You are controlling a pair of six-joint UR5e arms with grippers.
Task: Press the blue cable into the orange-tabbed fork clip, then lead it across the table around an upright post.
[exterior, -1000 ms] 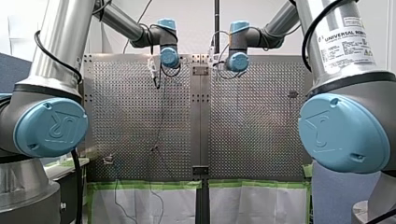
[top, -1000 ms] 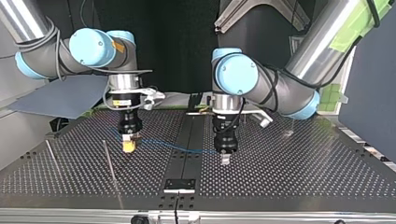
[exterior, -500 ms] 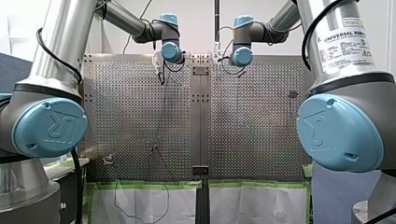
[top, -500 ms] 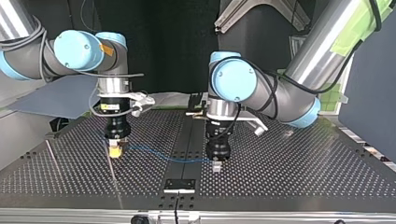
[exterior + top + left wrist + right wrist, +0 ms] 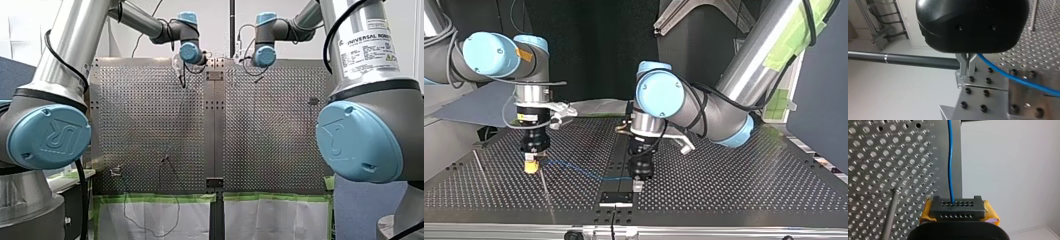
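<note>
Both arms are sliding further toward the top view's left than a second ago. My right tool (image 5: 531,166), yellow-padded, is pinching the blue cable (image 5: 584,172) just beside a thin post (image 5: 545,186). My left tool (image 5: 638,186) is also clamping the cable, which is stretching between them over the desk (image 5: 734,185).

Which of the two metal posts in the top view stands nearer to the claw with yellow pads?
The post close beside my right claw, which holds the blue cable. The other post stands apart, near the table's edge at the view's left.
</note>
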